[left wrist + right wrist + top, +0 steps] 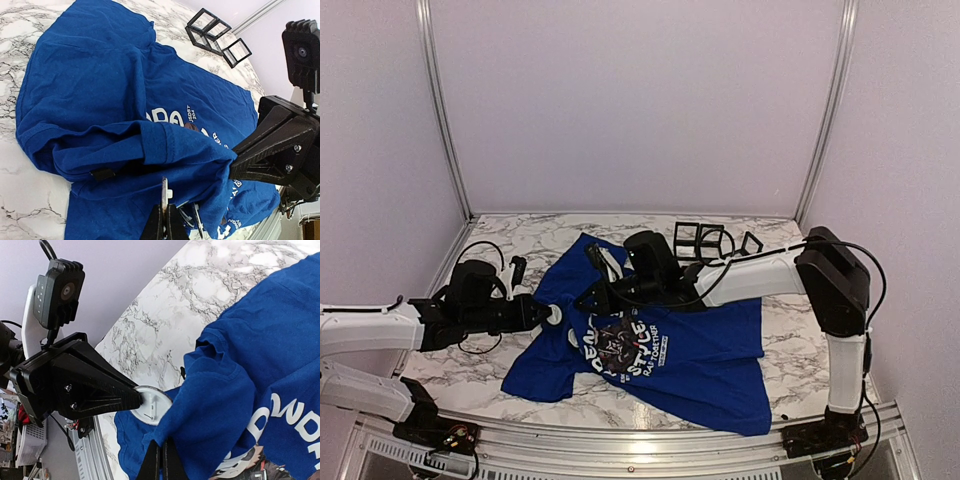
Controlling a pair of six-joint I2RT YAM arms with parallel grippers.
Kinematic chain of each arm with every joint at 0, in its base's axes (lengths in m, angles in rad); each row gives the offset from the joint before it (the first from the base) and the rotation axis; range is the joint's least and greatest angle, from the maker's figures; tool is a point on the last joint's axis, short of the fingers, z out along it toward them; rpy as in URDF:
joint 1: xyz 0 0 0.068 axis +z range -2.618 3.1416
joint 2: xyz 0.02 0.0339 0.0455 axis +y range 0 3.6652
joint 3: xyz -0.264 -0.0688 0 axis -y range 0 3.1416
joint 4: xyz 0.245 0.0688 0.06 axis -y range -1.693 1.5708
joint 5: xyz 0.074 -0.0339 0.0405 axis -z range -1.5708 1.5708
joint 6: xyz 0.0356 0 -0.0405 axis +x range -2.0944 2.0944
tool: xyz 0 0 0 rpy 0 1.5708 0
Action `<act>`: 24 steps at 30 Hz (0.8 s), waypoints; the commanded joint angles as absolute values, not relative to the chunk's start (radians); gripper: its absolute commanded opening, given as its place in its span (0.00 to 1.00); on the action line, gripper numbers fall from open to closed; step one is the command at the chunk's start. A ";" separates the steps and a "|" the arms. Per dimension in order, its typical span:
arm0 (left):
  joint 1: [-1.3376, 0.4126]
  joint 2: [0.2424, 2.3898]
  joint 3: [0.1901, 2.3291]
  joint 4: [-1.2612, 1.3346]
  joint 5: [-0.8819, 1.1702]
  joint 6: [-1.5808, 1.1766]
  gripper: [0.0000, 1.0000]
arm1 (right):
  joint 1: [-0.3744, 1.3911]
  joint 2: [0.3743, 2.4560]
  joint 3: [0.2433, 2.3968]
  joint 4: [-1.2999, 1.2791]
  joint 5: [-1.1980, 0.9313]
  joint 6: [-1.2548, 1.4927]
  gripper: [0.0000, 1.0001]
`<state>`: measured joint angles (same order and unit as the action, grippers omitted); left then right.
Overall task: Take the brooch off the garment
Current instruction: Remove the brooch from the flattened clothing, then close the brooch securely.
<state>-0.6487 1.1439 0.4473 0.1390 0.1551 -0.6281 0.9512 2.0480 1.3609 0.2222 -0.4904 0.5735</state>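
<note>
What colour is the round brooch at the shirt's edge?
The brooch is white, clearest in the right wrist view.

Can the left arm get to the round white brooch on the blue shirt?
Looks like yes: the left gripper is shut on the brooch at the edge of the shirt, with nothing between them.

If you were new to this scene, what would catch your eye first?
A crumpled royal-blue panda-print T-shirt lies mid-table on the white marble tabletop. At its left edge the left pincer is shut on a white round disc, likely the brooch, and the right pincer pinches the fabric beside it. Black wire-frame cubes sit at the back.
</note>
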 commanded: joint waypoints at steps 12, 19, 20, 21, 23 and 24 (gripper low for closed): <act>-0.645 1.046 0.603 0.071 0.122 -0.647 0.00 | 0.955 1.944 1.333 0.244 -0.428 0.531 0.45; -0.644 1.060 0.651 0.127 0.166 -0.686 0.00 | 0.937 1.809 1.239 0.296 -0.339 0.511 0.67; -0.644 1.065 0.654 0.149 0.175 -0.693 0.00 | 0.934 1.789 1.220 0.320 -0.342 0.515 0.69; -0.644 1.069 0.658 0.173 0.186 -0.704 0.00 | 0.931 1.771 1.200 0.349 -0.346 0.521 0.70; -0.644 1.082 0.660 0.234 0.211 -0.733 0.00 | 0.922 1.738 1.169 0.401 -0.360 0.535 0.73; -0.644 1.090 0.657 0.275 0.226 -0.753 0.00 | 0.916 1.726 1.158 0.424 -0.369 0.541 0.74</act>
<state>-0.6479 1.0637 0.6270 0.1417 0.1661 -0.6949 0.9379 1.7737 1.2030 0.3130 -0.3748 0.5274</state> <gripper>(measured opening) 0.016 0.725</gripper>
